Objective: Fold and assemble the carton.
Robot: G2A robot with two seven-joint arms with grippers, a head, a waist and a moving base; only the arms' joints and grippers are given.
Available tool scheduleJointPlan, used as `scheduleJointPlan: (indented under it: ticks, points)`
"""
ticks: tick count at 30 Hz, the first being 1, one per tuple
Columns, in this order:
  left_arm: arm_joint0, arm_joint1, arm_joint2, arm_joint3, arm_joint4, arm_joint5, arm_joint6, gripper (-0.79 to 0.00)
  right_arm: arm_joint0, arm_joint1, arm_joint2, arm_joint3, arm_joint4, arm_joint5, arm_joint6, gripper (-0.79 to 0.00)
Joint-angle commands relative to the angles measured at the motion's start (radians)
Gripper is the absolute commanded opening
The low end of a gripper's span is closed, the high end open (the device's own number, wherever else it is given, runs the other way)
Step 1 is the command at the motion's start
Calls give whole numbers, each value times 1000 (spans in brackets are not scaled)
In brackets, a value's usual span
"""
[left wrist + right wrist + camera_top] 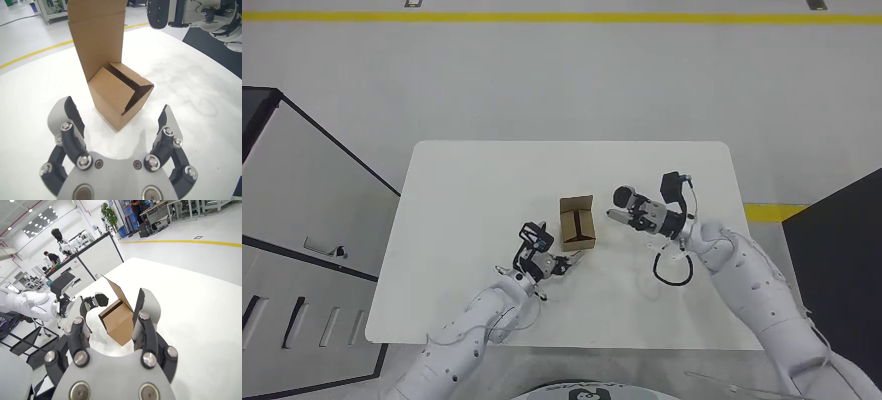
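White floor with a yellow line (562, 17) runs past the far edge of a white desk (462, 200), and a grey cabinet (292, 200) stands off its left edge.

Near the middle of the desk stands the carton (577, 220), a small brown cardboard box resting upright on its base. In the left wrist view, the carton (117, 94) has one tall lid flap rising straight up from its far side. Two shorter flaps are folded inward over the opening, with a dark angled gap between them. In the right wrist view, the carton (118, 323) shows the same raised flap and sits on bare desk.

The left gripper (564, 262) lies just beside the carton, between it and the near edge of the desk. Its fingers (73, 113) are spread wide and hold nothing, and a strip of bare desk separates their tips from the cardboard.

The right gripper (614, 206) is on the carton's other side, between it and the right edge of the desk. Its fingers (143, 302) are also spread apart and empty, pointing at the carton from close by without touching it.
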Motion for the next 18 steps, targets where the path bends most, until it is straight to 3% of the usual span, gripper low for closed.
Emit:
scheduleJointPlan:
  ticks: [1, 11, 18]
  points:
    - [-4, -2, -1, 11, 7, 11, -4, 0, 27, -6, -33, 33, -18, 0, -30, -219]
    - [2, -4, -35, 38, 9, 42, 20, 0, 90, 0, -170, 87, -106, 0, -137, -252]
    - [5, -3, -65, 41, 21, 68, 40, -22, 118, 19, -226, 109, -154, 0, -231, -203]
